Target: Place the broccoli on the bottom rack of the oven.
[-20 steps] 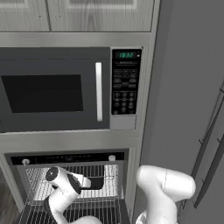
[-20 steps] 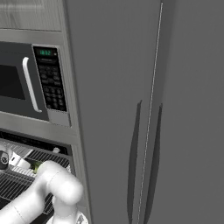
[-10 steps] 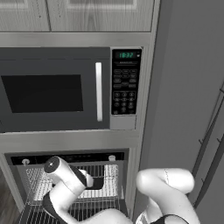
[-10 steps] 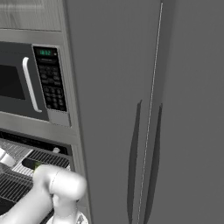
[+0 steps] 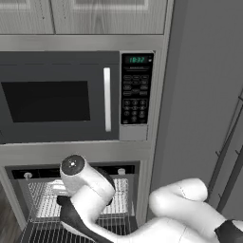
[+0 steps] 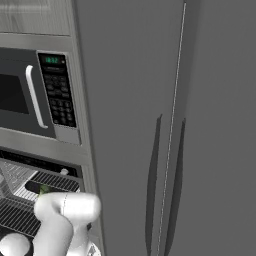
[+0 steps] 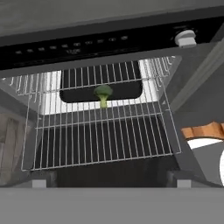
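Broccoli lies inside oven on a wire rack; which rack unclear. Gripper state: cannot tell.

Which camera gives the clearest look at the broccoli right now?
The hand view: the broccoli sits in plain sight on a wire rack inside the open oven. The right base view catches a small green speck above the arm. In the left base view I can't make it out.

Base views flank the oven; hand view faces inside.
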### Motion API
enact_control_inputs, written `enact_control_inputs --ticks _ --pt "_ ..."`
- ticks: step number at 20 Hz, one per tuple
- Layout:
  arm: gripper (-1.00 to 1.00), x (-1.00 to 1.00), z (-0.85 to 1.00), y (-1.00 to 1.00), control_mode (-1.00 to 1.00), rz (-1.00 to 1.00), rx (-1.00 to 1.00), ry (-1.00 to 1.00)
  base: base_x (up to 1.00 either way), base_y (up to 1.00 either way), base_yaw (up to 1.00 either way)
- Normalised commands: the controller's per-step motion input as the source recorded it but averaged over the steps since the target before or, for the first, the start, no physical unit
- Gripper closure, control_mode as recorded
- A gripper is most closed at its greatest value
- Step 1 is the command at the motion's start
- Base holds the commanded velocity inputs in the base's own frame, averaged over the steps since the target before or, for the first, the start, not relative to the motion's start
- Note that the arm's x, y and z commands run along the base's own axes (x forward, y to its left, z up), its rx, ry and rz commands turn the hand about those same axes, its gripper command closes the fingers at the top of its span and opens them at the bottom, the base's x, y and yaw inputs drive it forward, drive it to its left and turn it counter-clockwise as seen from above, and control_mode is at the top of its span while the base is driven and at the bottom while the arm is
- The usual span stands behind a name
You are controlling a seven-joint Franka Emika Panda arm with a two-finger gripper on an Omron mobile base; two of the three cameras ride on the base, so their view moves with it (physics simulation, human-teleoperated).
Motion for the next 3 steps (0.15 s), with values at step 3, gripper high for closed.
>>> enact_control_inputs --ticks 3 --pt "-1.0 -0.39 1.0 -0.13 -1.0 0.17 0.31 0.0 0.0 0.0 0.0"
